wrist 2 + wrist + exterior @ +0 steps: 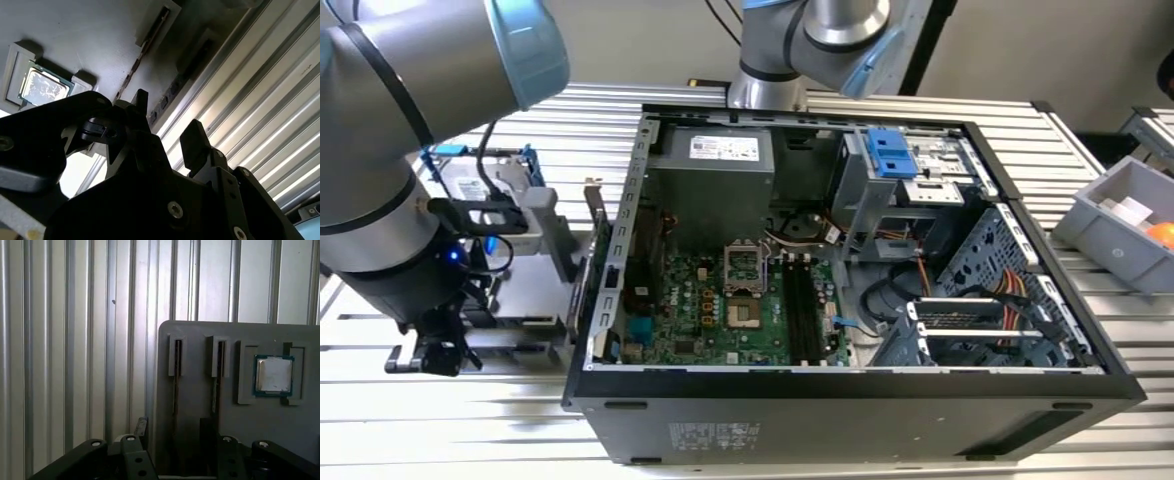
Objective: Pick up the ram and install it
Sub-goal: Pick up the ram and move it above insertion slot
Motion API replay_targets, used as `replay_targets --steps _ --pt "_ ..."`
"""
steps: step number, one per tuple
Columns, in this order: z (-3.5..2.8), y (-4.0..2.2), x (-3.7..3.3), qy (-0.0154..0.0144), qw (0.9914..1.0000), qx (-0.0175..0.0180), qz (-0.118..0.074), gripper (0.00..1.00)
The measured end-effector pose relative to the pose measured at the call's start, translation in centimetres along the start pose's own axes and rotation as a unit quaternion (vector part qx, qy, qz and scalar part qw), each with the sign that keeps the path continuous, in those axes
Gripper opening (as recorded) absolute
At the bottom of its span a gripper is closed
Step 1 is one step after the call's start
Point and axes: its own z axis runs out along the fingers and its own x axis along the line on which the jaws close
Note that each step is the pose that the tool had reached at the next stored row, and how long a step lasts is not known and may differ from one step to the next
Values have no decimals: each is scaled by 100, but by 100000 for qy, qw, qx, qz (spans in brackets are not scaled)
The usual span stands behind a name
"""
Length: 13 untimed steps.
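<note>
— The claw hangs low over a grey holder tray on the slatted table. In both wrist views its jaws are spread wide with nothing held between them.

— Where is the ram?

— The ram stands on edge in the tray slot farthest from the square silver chip; a second slot lies between the two. In the first wrist view the stick's thin edge runs straight toward the gap between the fingers. Whether they are down at its level cannot be told.

— And the computer?

— In the exterior view the open computer case stands on the same table, toward the exterior view's right of the claw. Its black motherboard slots appear to hold no stick, so the install looks not yet done.

— What does the grasp ask for?

— Centring, by the look of it. The stick is thin, so the pads should close on its flat faces, square to the slot and near the middle of its length. A skewed or off-centre pinch could tip it against the slot wall. The lift is best taken straight out along the slot so the stick does not bind. The grip should be firm but kept clear of the contact edge.
</note>
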Motion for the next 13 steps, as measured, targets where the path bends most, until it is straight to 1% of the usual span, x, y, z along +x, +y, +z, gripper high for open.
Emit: replay_targets --steps 6,13 --pt "68 6 0 -17 100000 -12 1 100" --pt "131 6 -4 -219 100000 -47 1 100"
